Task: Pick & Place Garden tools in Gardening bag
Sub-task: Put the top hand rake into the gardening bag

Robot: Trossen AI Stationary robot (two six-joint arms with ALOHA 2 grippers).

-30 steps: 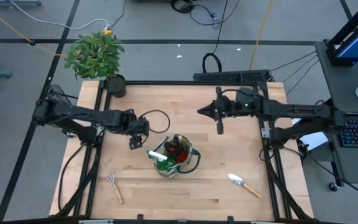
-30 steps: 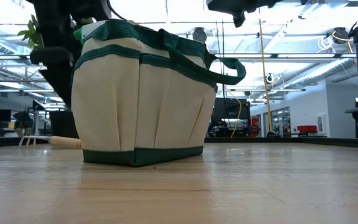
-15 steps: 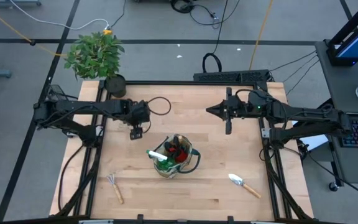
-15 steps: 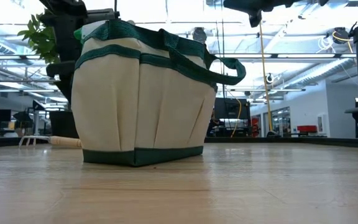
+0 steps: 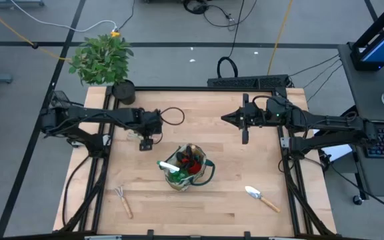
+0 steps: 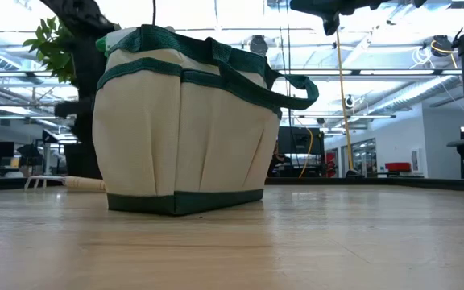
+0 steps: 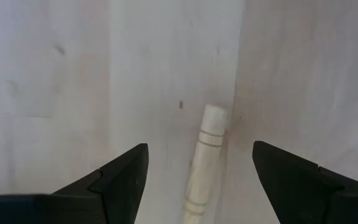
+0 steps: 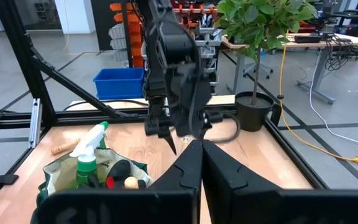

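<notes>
Tool fingers on my left arm (image 5: 146, 142) are spread and empty above the pale wooden surface (image 5: 225, 200), just behind the beige canvas bag with green trim (image 5: 187, 167). My right tool (image 5: 245, 133) waits pressed together; rake (image 5: 123, 201) and trowel (image 5: 261, 198) lie outside the bag.

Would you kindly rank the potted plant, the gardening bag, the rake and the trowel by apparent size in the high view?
1. Potted plant, largest.
2. Gardening bag.
3 and 4. Trowel and rake look about alike, so no ranking between them.
</notes>
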